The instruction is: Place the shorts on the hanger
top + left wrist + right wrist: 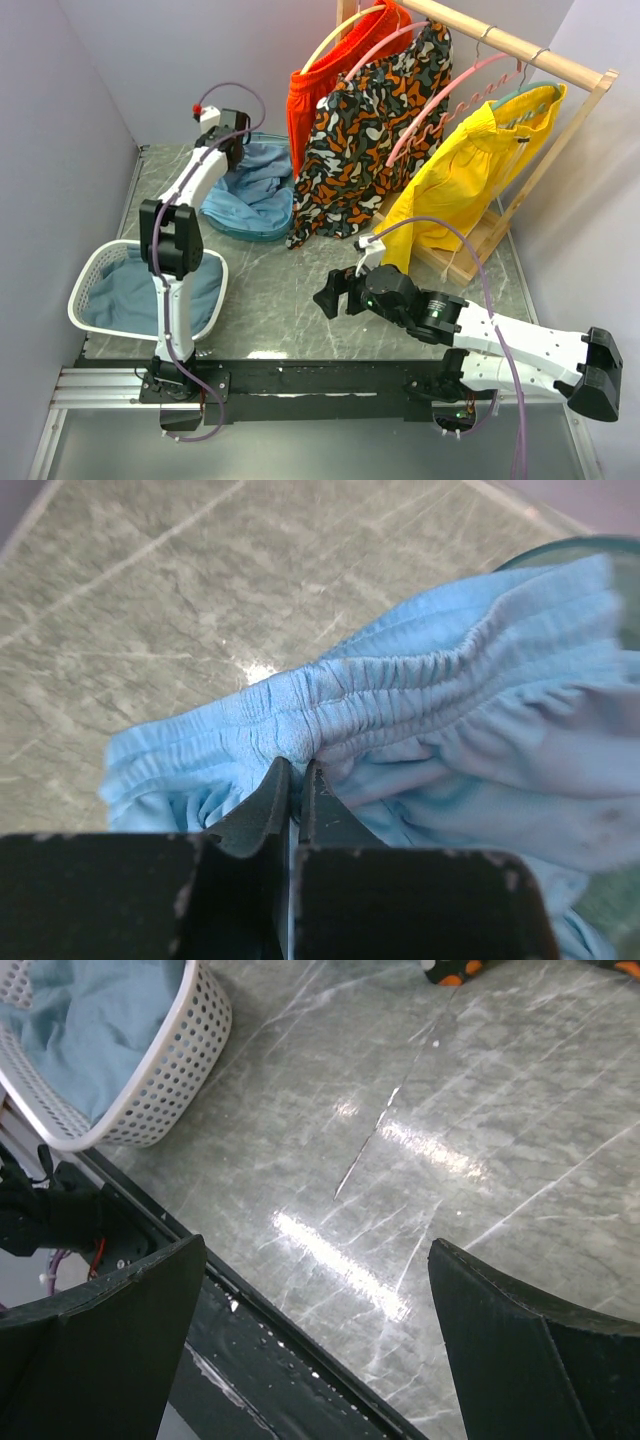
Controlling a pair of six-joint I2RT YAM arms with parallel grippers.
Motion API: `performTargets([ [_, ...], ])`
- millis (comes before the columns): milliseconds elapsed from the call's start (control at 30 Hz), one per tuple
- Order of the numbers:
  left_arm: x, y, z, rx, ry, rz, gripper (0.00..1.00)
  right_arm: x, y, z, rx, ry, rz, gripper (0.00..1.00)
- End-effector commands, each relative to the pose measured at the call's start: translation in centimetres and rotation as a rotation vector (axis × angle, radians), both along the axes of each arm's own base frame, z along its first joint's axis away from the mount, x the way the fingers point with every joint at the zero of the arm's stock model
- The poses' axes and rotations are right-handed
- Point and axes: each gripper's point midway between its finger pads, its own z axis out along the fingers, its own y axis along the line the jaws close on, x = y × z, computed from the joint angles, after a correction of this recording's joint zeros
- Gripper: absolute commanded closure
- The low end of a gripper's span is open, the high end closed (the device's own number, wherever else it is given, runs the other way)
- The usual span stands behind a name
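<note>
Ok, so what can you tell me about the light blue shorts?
The shorts are soft, sky-blue cloth with a bunched, stretchy waistband. They sit in a crumpled heap at the back left of the grey table. The left hand is pinched shut on the waistband.

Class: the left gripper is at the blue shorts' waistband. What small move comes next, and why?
Probably a short lift upward: the left gripper is shut on the shorts' gathered waistband, the fabric lies slack, and the hanger hangs higher up on the rack.
</note>
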Motion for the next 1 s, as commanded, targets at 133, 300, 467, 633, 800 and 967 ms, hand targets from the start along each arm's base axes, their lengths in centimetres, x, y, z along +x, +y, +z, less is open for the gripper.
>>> performTargets([
  [133, -1.8, -1.3, 20.4, -0.085, -0.401, -0.127, 0.99, 1.1, -0.7, 4.6, 0.056, -0.095, -0.051, 0.01],
  [300, -4.9, -2.6, 27.8, -0.093, -0.541, -0.237, 0.99, 1.3, -0.8, 5.5, 0.05, -0.106, -0.055, 0.0],
  [467, -11.2, -3.2, 36.7, -0.091, -0.719, -0.313, 0.99, 1.7, -1.2, 7.9, 0.064, -0.146, -0.065, 0.0],
  [633, -18.1, -7.4, 43.1, -0.077, -0.856, -0.476, 0.99, 2.4, -1.8, 10.8, 0.082, -0.189, -0.093, 0.0],
  [800, -23.0, -9.0, 46.2, -0.123, -0.937, -0.575, 0.99, 3.0, -2.4, 13.0, 0.094, -0.222, -0.119, 0.0],
  [967, -26.7, -10.0, 47.9, -0.188, -0.97, -0.678, 0.99, 3.5, -3.4, 14.7, 0.097, -0.241, -0.157, 0.0],
])
